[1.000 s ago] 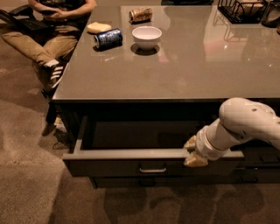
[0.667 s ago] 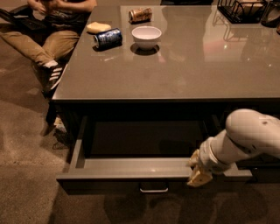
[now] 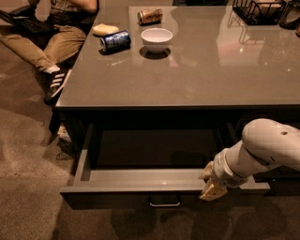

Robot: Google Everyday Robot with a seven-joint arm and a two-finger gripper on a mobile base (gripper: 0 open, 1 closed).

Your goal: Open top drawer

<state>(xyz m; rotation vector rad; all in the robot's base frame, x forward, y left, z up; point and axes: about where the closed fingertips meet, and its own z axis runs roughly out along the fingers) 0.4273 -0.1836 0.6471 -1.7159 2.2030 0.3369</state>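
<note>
The top drawer [image 3: 140, 180] is a wide dark grey drawer under the counter. It is pulled far out and its inside looks empty. Its metal bar handle [image 3: 164, 202] shows at the centre of the front, low in the view. My gripper [image 3: 212, 183] is on the drawer's front rim, right of the handle, with my white arm [image 3: 262, 147] coming in from the right. The fingertips [image 3: 213, 192] hang over the rim's front edge.
On the grey countertop [image 3: 197, 70] stand a white bowl [image 3: 156, 39], a blue can lying down [image 3: 115, 41], another can [image 3: 150, 15], a yellow sponge [image 3: 105, 29] and a wire rack [image 3: 257, 10]. A seated person's legs [image 3: 44, 44] are at the left.
The drawer has slid further out toward the camera, and my gripper has moved with its front rim, down in the view.
</note>
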